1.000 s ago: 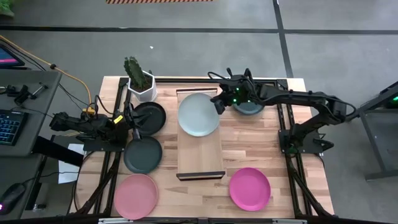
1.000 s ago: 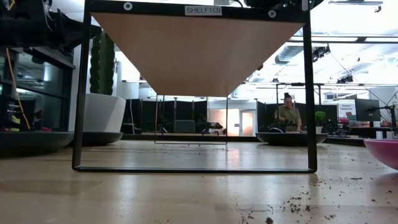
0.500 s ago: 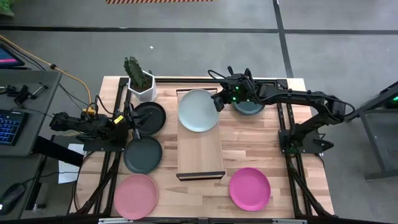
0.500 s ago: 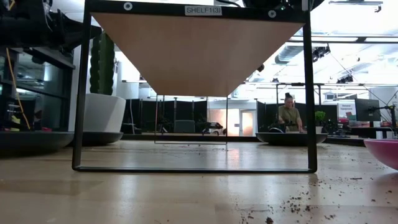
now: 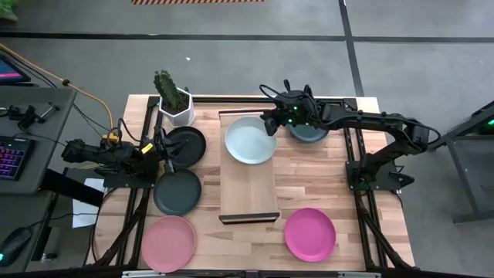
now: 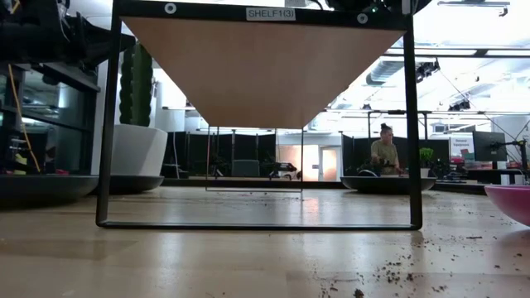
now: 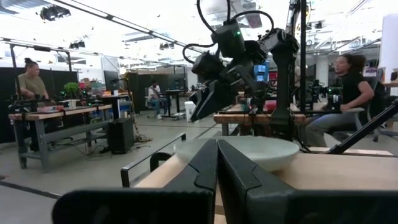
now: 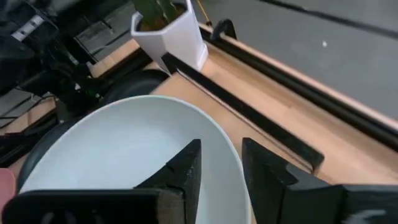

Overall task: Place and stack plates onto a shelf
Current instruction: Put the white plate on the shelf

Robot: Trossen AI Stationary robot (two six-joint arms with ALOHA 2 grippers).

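Plates everywhere, so let me run across the high view from left to right. At lower left a pink plate (image 5: 168, 243) lies on the tabletop (image 5: 312, 181), and just above it a dark teal-grey plate (image 5: 177, 191), with a second dark plate (image 5: 186, 145) up beside the white plant pot (image 5: 176, 106). The left gripper (image 5: 164, 154) sits at left of centre, between those two dark plates, its fingers (image 7: 208, 163) clenched tight together on nothing.

In the middle stands the shelf (image 5: 248, 189), a long light-wood board running up and down the frame. The pale mint-white plate (image 5: 249, 140) lies on its upper end, its rim hanging a little over the right edge. The lower end of the board is bare wood.

Right at that overhanging rim is the right gripper (image 5: 272, 128), upper centre of the frame. In the right wrist view its two fingers (image 8: 180, 169) stand apart with the plate's edge (image 8: 130, 146) running between them; from these views I can't tell whether they grasp it or have let go. Under the right arm, upper right of the shelf, a third dark plate (image 5: 310, 134) peeks out. At lower right lies the second pink plate (image 5: 309, 234).

A person (image 6: 385, 155) stands at a bench far behind in the low view.
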